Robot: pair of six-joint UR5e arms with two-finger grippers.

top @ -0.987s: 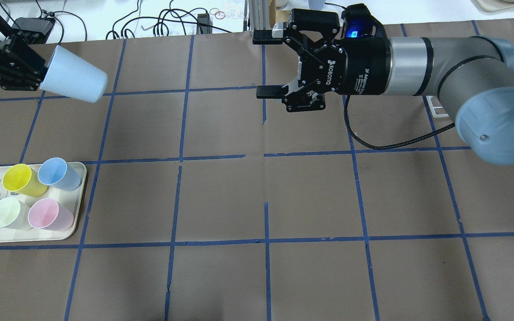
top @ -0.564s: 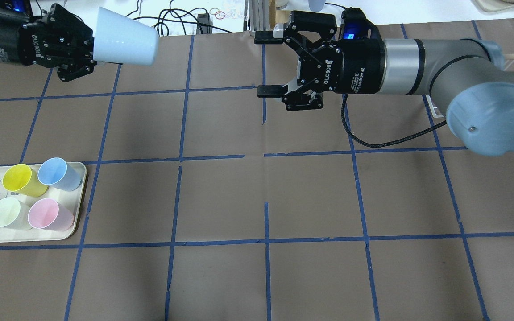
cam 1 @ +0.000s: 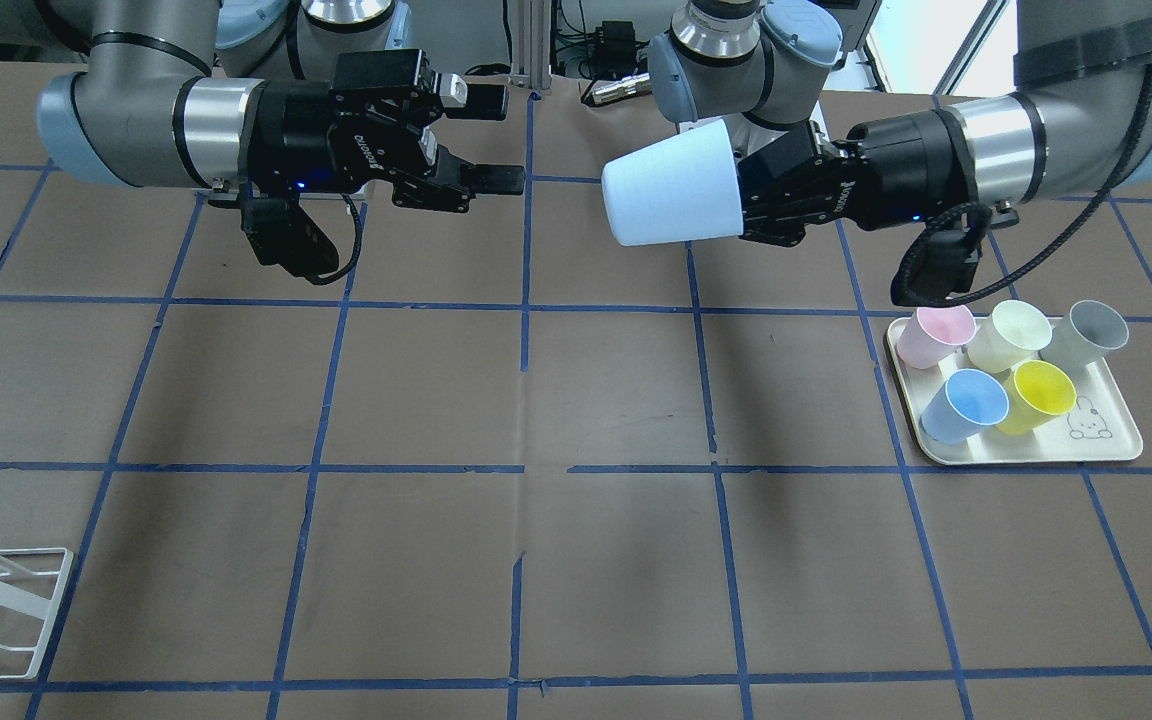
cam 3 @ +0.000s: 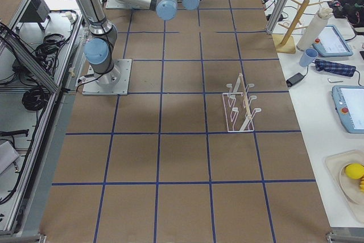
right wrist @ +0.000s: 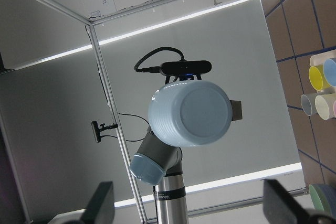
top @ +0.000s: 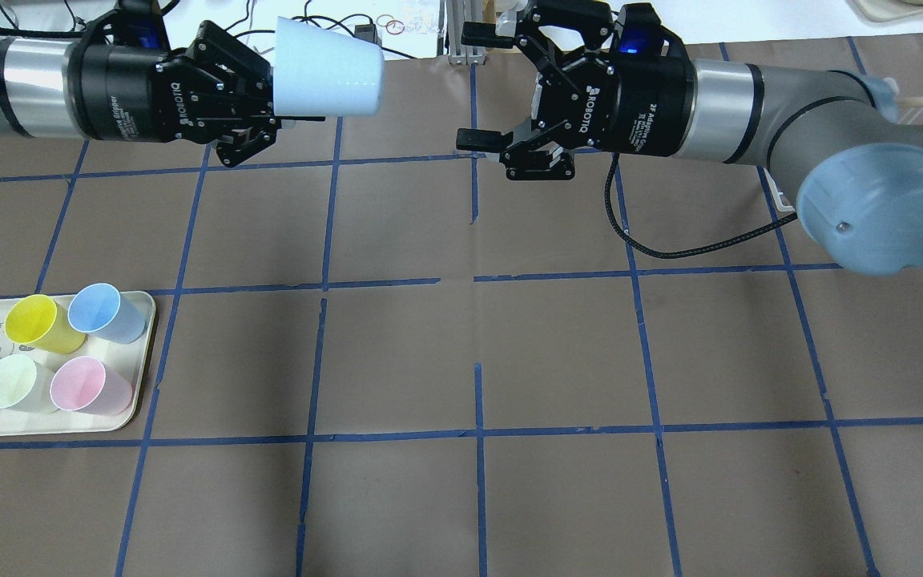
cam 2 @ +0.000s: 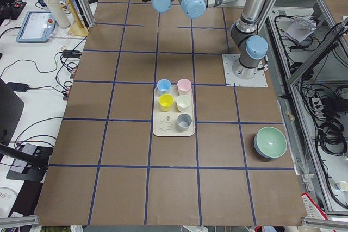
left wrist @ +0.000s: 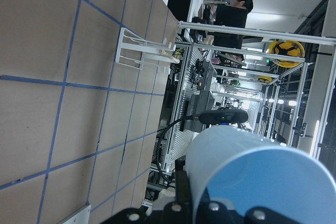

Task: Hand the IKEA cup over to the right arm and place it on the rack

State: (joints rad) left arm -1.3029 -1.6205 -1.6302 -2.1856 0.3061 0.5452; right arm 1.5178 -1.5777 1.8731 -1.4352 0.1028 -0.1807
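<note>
the tabletop [top: 558,353] stretched wide under me; over its far middle my left arm [top: 29,80] and my right arm [top: 758,104] reached toward each other, both well above the surface; the rack [cam 3: 241,107] stood away at my right end, well apart from the meeting place, and no cup hung on its rods; the cream tray [cam 1: 1096,452] sat at my left side with five other cups on it; the ikea cup [top: 325,68] was off that tray and in the air, lying on its side, one end clamped in my left fingers [cam 1: 771,170] and the free end aimed at my right fingers [top: 479,140]; those were spread wide apart and touched nothing, with a clear gap between them and the cup; so i judged the pick-up and the carry to the meeting point done, and the hand-over not yet made; what was left, as i saw it: close the gap, grip with the right, let go with the left, then take the cup across to the rack and set it there.
</note>
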